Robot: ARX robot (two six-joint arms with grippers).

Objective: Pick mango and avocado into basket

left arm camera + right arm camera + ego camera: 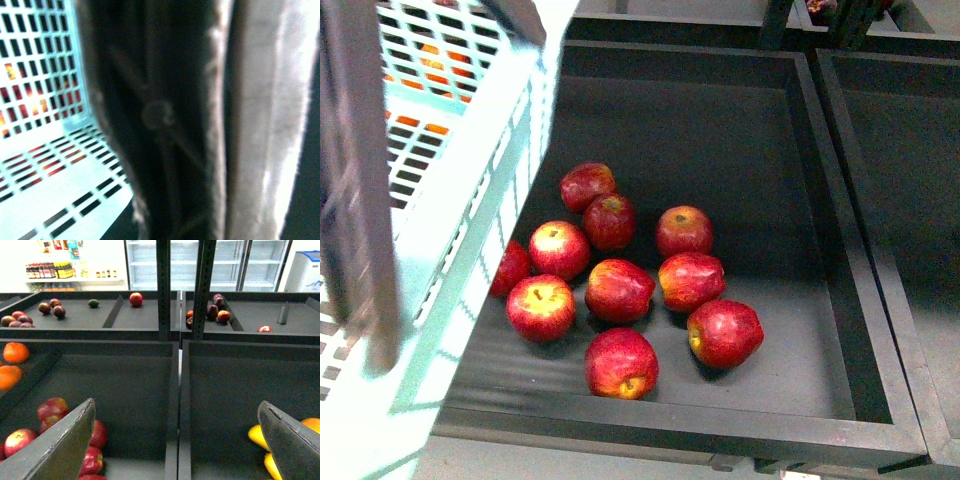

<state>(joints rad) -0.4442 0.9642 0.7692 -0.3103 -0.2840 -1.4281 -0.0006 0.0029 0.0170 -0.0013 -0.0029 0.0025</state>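
The aqua basket (470, 170) hangs tilted at the left of the front view, with its brown handle (360, 200) blurred across it. My left gripper (220, 150) is shut on the basket. Its view is filled by the blurred dark handle (160, 115) and the slotted wall (40, 60). My right gripper (180, 440) is open and empty, over the divider between two black bins. Yellow mangoes (257, 436) lie in the right bin, partly behind one finger (290, 440). A small dark green fruit (93, 303) lies on the far shelf, too small to tell if it is the avocado.
Several red apples (620, 290) lie in the black bin (820, 200) beside the basket, and show in the right wrist view (52, 407). Oranges (15, 352) lie in a bin further left. Far trays hold dark red fruit (217, 312). Two dark posts (164, 290) stand between the bins.
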